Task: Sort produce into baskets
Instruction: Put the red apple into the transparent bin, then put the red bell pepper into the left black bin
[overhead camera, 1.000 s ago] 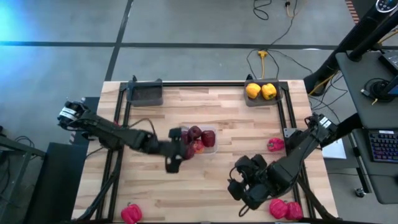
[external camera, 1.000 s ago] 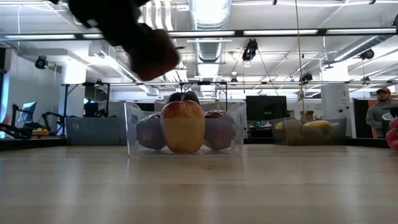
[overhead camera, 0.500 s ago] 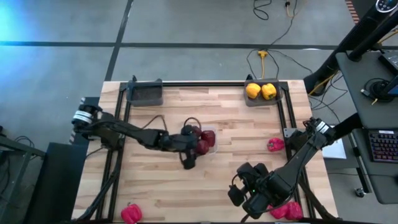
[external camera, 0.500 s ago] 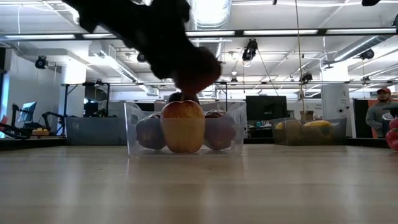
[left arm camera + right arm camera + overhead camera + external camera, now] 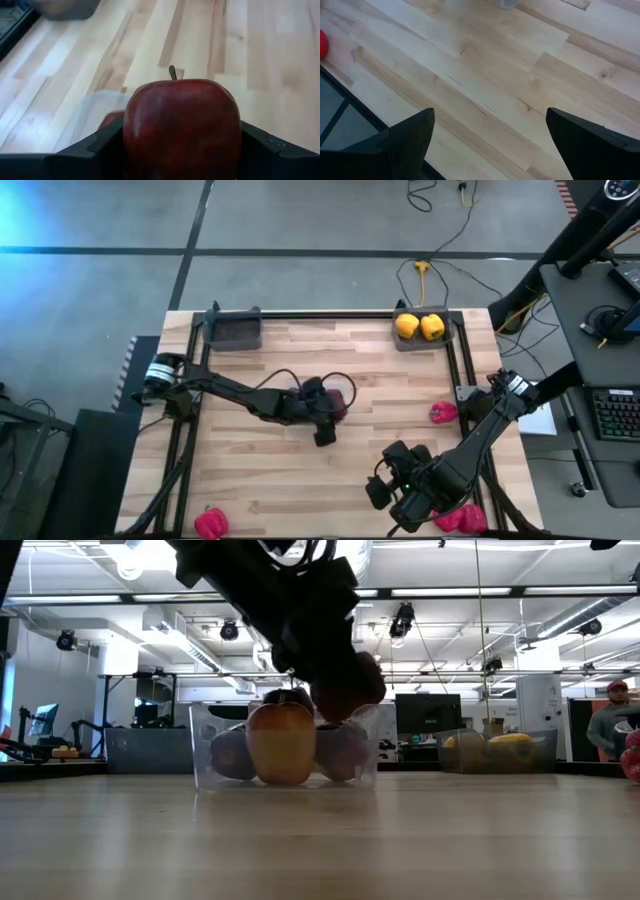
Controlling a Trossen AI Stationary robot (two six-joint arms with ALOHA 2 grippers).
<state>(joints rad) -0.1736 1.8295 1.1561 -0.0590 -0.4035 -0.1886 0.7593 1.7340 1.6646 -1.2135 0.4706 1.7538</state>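
Note:
My left gripper [image 5: 330, 412] is shut on a dark red apple [image 5: 182, 125] and hangs over the right part of the clear plastic container [image 5: 285, 745], at about rim height. The container holds several apples [image 5: 280, 745] and rests on its base at the table's middle. My right gripper [image 5: 397, 495] is open and empty above the near right of the table. Two yellow peppers [image 5: 420, 327] lie in the far right dark tray [image 5: 398, 340]. Red peppers lie on the table at the near left [image 5: 210, 523], the right [image 5: 442, 413] and the near right [image 5: 460, 518]. My left gripper pinches the apple's two opposite sides [image 5: 131, 135] between its two fingers [image 5: 107, 145], which come slanting down from the table's left. The apple's stem [image 5: 172, 72] points away from the wrist. The apple is lifted clear of the table, just above the apples in the container.
An empty dark tray [image 5: 233, 330] stands at the far left. A black frame [image 5: 330, 314] runs along the table's far edge and sides. Bare wood lies between the container and the near edge. A person [image 5: 610, 725] stands in the room beyond the table.
My left gripper has carried the apple toward the table's right edge and down, from beside the container to over its right part. The container has slid a little to the left in the low view. My right gripper has gone a little toward the near edge.

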